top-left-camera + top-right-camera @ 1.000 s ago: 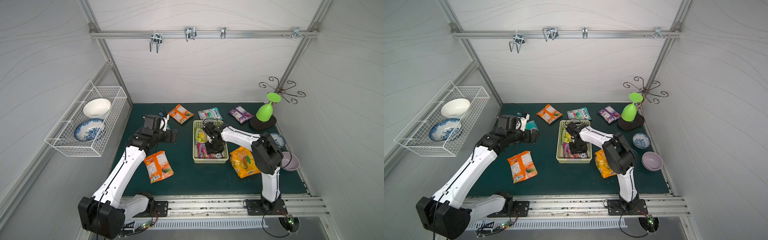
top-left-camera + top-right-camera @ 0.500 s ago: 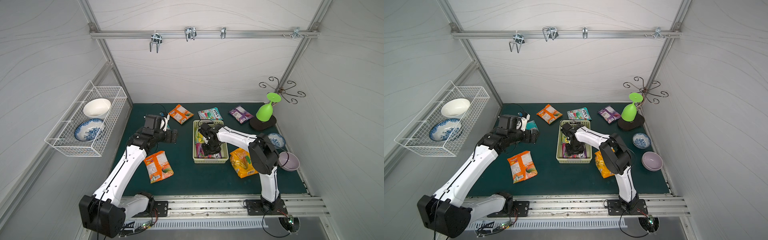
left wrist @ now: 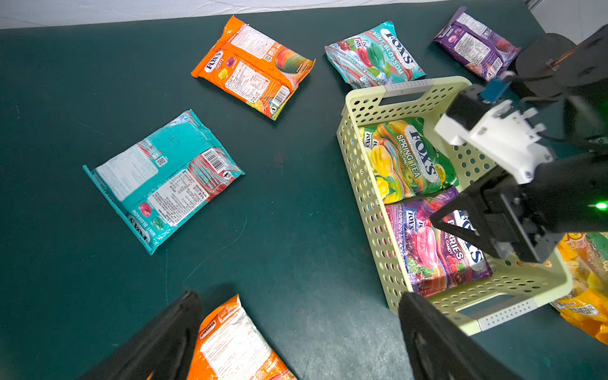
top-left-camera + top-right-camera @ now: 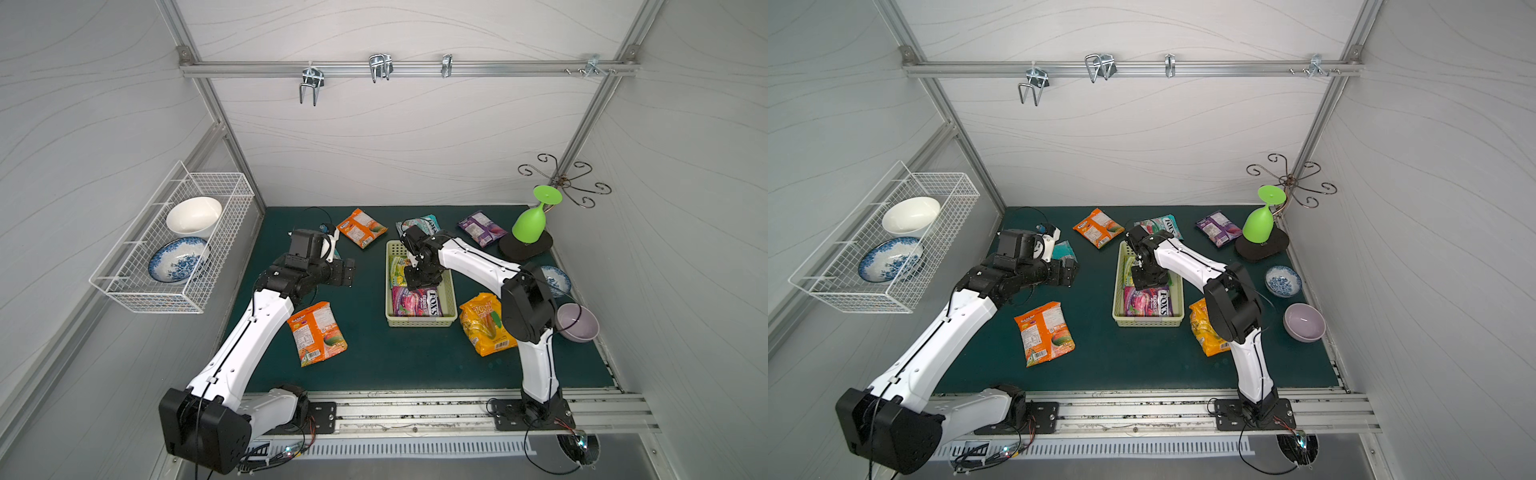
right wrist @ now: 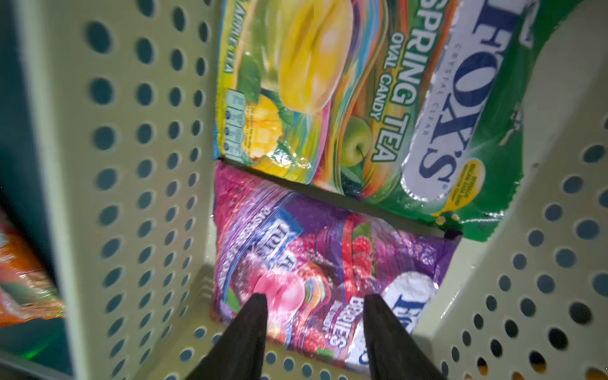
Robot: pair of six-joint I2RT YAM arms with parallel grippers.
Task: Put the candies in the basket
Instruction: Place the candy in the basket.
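Candies (image 3: 253, 65): an orange packet (image 4: 318, 332) lies at the basket's (image 4: 422, 321) eight o'clock, near the left gripper (image 4: 351, 273), jaws wide apart, empty. Inside the basket, the right gripper (image 5: 312, 297) hangs over a purple packet (image 4: 415, 301), fingers (image 5: 243, 335) parted, holding nothing.

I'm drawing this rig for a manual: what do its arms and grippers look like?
The left arm and right arm have white links, black joints and thin black cables. The left gripper and right gripper each have two black, tapering fingers.
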